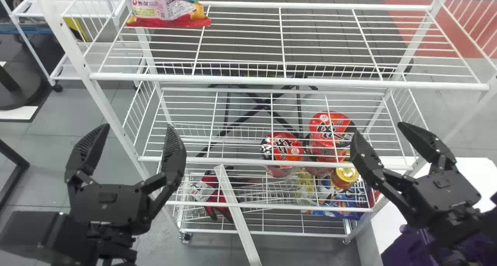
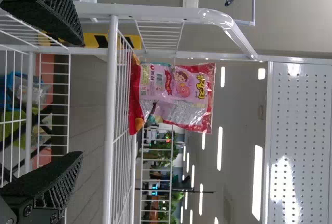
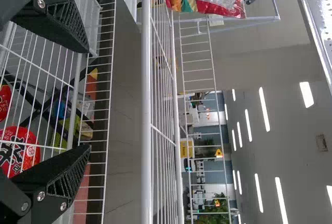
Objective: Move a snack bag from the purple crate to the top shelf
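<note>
The snack bag [image 1: 167, 6] stands on the top shelf [image 1: 271, 79], above and beyond our left claw [image 1: 136, 130], well apart from its released fingers. Our right claw [image 1: 378, 130] is spread wide too, holding nothing. Lower than that claw, under our arm, sits what seems to be the purple crate [image 1: 405, 248], partly hidden.

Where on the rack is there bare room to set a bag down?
On the top shelf: the wire right of the snack bag, up to the side rail, and between bag and front rail. The shelf below looks bare too. Crowding is lower down, toward the right, where red cups, a gold-lidded jar and a blue packet bunch together.
</note>
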Robot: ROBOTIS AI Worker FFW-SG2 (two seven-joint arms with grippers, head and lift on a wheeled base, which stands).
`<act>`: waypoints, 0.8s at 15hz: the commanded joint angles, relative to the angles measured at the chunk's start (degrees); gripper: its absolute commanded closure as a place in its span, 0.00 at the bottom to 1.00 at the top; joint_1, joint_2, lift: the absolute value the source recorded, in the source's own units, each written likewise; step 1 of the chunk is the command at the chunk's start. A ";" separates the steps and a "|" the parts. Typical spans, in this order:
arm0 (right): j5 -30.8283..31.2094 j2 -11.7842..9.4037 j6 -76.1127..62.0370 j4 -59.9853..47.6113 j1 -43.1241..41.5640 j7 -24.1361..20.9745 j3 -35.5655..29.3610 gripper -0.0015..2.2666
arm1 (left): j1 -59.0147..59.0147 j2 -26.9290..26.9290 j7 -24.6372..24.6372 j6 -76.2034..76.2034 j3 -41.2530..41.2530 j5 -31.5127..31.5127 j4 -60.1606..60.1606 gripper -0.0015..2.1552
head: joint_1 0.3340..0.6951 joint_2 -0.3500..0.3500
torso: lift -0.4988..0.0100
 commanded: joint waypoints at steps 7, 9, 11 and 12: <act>-0.08 0.00 0.53 0.09 -0.09 0.00 -0.16 0.08 | 0.09 0.00 0.72 -1.59 -0.09 0.00 0.26 0.02 | 1.00 0.50 | 0.44; -0.08 0.00 0.53 0.09 0.00 0.00 -0.25 0.08 | 0.09 0.00 0.72 -1.42 -0.18 0.00 0.26 0.02 | 1.00 0.50 | 0.42; -0.26 0.00 0.53 0.01 0.18 0.00 -0.43 0.08 | 0.26 0.00 0.72 -1.24 -0.36 0.00 0.09 0.02 | 1.00 0.50 | 0.41; -0.26 0.00 0.35 0.01 0.18 -0.08 -0.43 0.08 | 0.35 0.00 0.72 -1.24 -0.36 0.00 0.09 0.02 | 1.00 0.49 | 0.40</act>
